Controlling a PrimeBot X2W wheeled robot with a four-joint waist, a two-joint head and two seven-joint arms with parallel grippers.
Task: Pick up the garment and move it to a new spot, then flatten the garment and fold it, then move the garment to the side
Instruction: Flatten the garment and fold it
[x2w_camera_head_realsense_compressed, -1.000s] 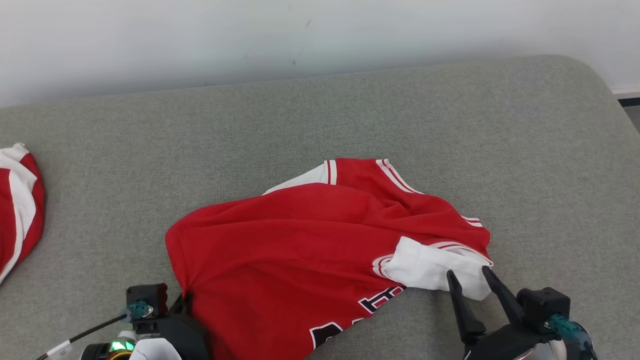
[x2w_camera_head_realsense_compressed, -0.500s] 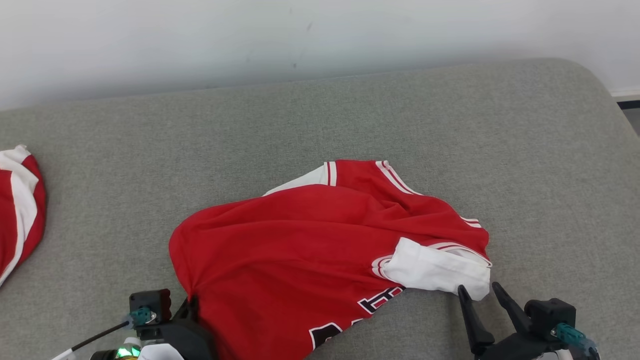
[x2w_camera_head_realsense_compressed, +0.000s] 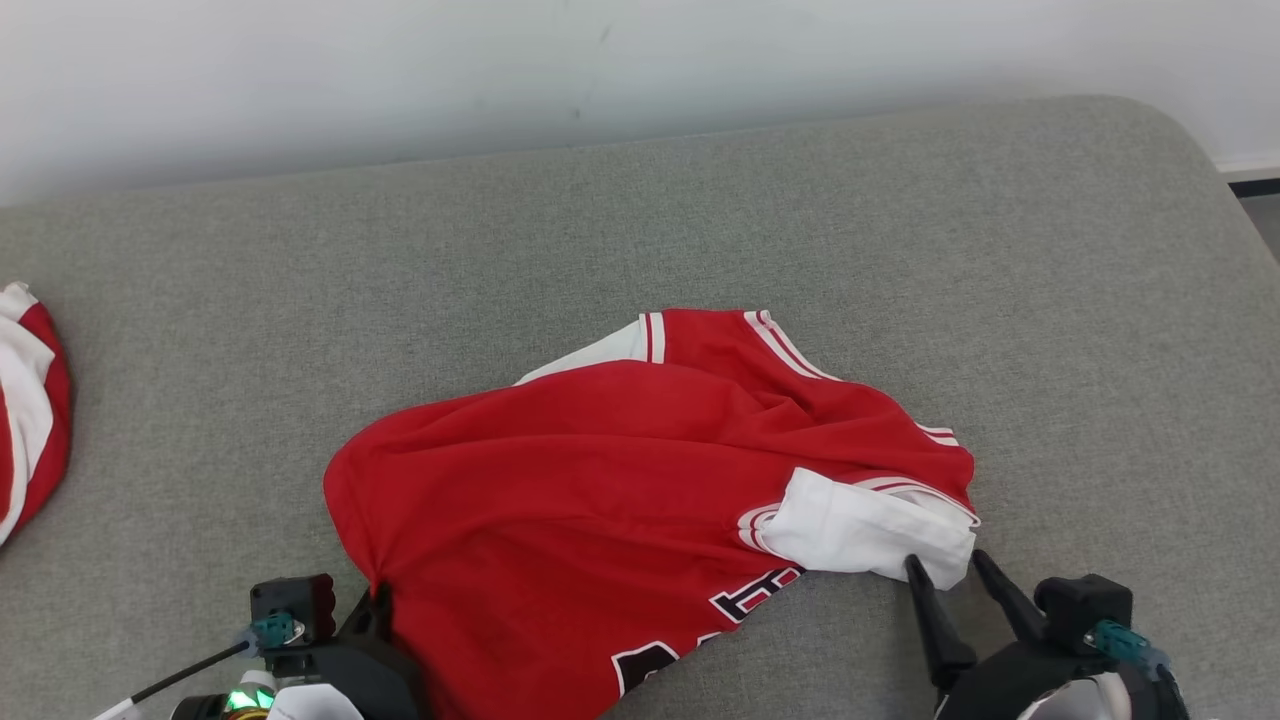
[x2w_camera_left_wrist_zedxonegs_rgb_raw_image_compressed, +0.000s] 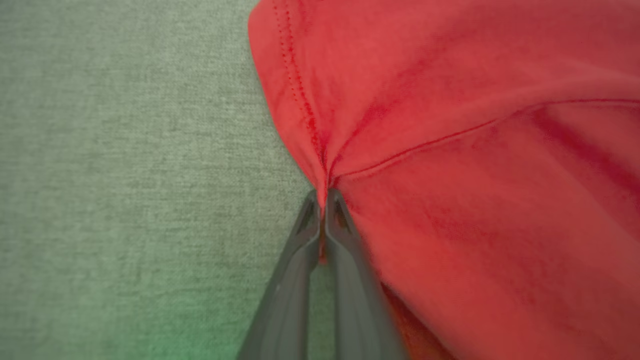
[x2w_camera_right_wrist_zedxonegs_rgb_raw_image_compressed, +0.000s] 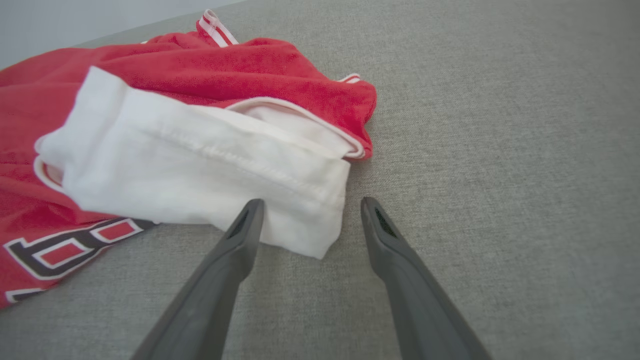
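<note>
The garment (x2w_camera_head_realsense_compressed: 600, 480) is a red jersey with white sleeves and striped trim, lying crumpled in the middle of the grey cushion. My left gripper (x2w_camera_head_realsense_compressed: 378, 598) sits at its near left edge, shut on a pinch of red hem; the left wrist view shows the garment (x2w_camera_left_wrist_zedxonegs_rgb_raw_image_compressed: 450, 150) gathered between the tips of that gripper (x2w_camera_left_wrist_zedxonegs_rgb_raw_image_compressed: 324, 196). My right gripper (x2w_camera_head_realsense_compressed: 945, 565) stands open at the near right, its tips at the corner of the white sleeve (x2w_camera_head_realsense_compressed: 870, 530). In the right wrist view the sleeve (x2w_camera_right_wrist_zedxonegs_rgb_raw_image_compressed: 200, 160) corner lies between the open gripper (x2w_camera_right_wrist_zedxonegs_rgb_raw_image_compressed: 310, 205) fingers.
A second red and white garment (x2w_camera_head_realsense_compressed: 30, 420) lies at the far left edge of the grey cushion (x2w_camera_head_realsense_compressed: 900, 250). A pale wall runs along the back. The cushion's rounded corner is at the upper right, with floor beyond.
The right gripper drew back towards me, then edged forward to the sleeve's corner. The whole picture shifted a little, so the camera moved. The left gripper keeps its hold on the hem.
</note>
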